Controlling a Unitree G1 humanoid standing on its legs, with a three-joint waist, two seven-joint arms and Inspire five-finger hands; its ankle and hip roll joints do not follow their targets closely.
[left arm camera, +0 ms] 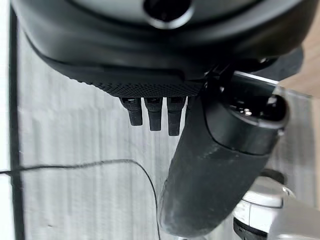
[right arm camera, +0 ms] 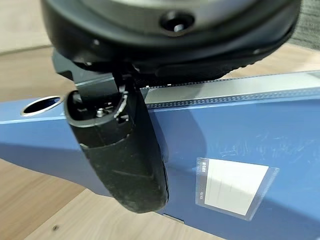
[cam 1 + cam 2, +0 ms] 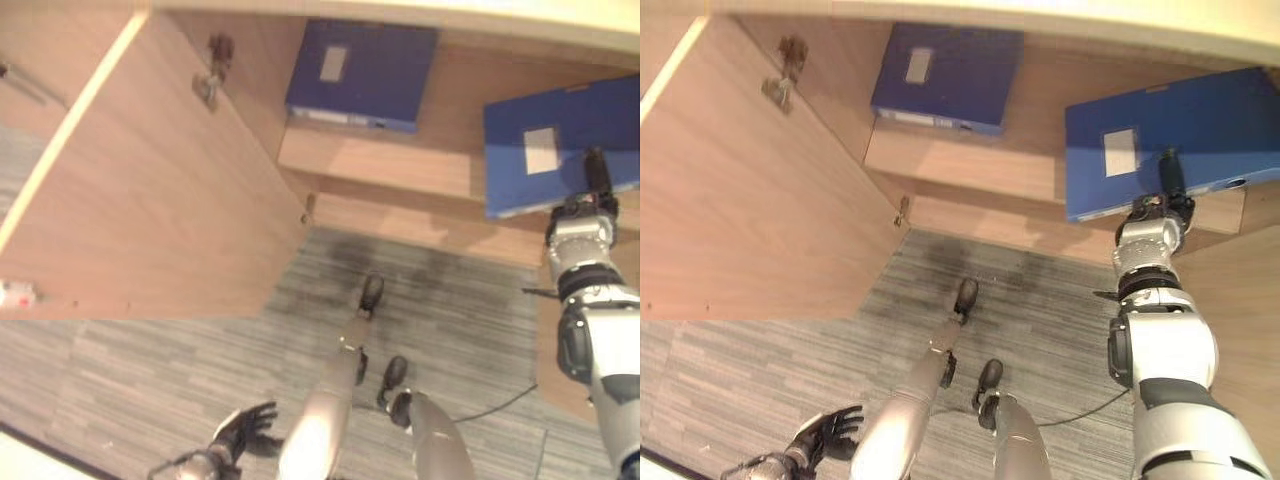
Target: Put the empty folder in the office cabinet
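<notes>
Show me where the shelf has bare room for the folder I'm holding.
Bare shelf board lies between the stored folder at the back left and the held folder in the right hand. The left end, by the open door, is crowded.

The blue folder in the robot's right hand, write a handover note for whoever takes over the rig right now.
Right hand: shut on the blue folder, thumb across its top face near the white label, as the right wrist view shows.
Left hand: hangs low over the carpet, fingers relaxed, holding nothing.
Folder: over the right part of the cabinet shelf, its near edge past the shelf front; I cannot tell whether it rests on the shelf.
A second blue folder lies further back on the left. The cabinet door stands open.
Done: folder brought to the cabinet.
Left: push it fully in, release, withdraw the hand.
</notes>
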